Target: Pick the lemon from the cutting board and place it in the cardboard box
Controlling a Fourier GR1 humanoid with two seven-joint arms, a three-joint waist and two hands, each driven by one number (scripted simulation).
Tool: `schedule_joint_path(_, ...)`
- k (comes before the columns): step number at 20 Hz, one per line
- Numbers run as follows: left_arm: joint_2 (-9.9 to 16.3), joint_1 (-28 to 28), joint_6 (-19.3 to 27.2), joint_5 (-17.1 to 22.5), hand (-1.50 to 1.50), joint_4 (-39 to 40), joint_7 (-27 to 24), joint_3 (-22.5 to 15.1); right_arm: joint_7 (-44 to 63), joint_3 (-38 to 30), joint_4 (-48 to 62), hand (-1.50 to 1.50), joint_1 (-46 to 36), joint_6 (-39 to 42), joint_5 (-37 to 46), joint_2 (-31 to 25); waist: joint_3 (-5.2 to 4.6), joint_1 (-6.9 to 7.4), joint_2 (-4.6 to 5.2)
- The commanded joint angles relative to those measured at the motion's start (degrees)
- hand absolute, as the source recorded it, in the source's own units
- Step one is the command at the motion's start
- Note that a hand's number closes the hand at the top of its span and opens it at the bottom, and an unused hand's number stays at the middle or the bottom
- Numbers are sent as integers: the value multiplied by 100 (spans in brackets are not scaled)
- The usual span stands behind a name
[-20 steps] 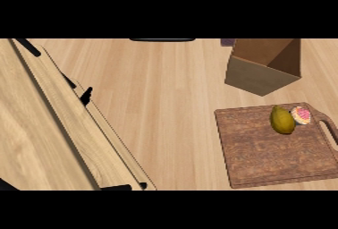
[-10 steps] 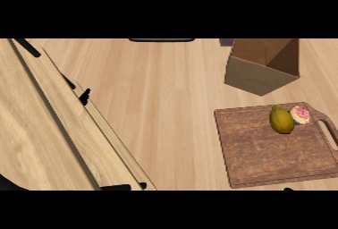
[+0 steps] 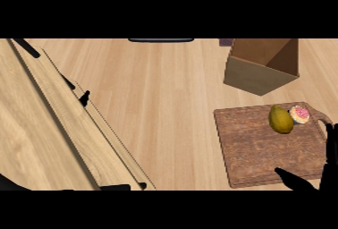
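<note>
A yellow-green lemon lies near the far right corner of the brown wooden cutting board. Beyond the board stands the open cardboard box, its opening facing up. My right hand comes in at the lower right corner, over the board's near right edge. Its fingers run straight up along the view's edge, the thumb is spread to the left, and it is open and holds nothing. It is well short of the lemon. A dark sliver at the lower left corner may be my left hand; too little shows.
A small round pink-topped item lies against the lemon's right side on the board. A long raised wooden ledge runs diagonally down the left. A dark flat object sits at the counter's far edge.
My right hand has come into view at the lower right, over the board's near edge. The lemon, board and box have not moved.
</note>
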Motion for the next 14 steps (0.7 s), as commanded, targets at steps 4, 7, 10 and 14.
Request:
schedule_joint_path(4,-223,-375,-233,-267,0,565,-233,361,65,63,286,-150,-237,-42,450,107,-1,-20,0)
schedule_joint_path(7,-372,-155,-140,-405,0,222,-50,315,113,-55,430,-150,-393,249,275,-23,0,-10,-3)
schedule_joint_path(10,-155,133,-383,-377,0,-174,-59,438,28,-256,1280,-150,-1050,64,181,-98,2,19,-2)
schedule_joint_path(14,-573,-345,-289,-567,0,573,-113,491,-157,-474,1570,-150,-1239,-44,49,-296,0,-13,3)
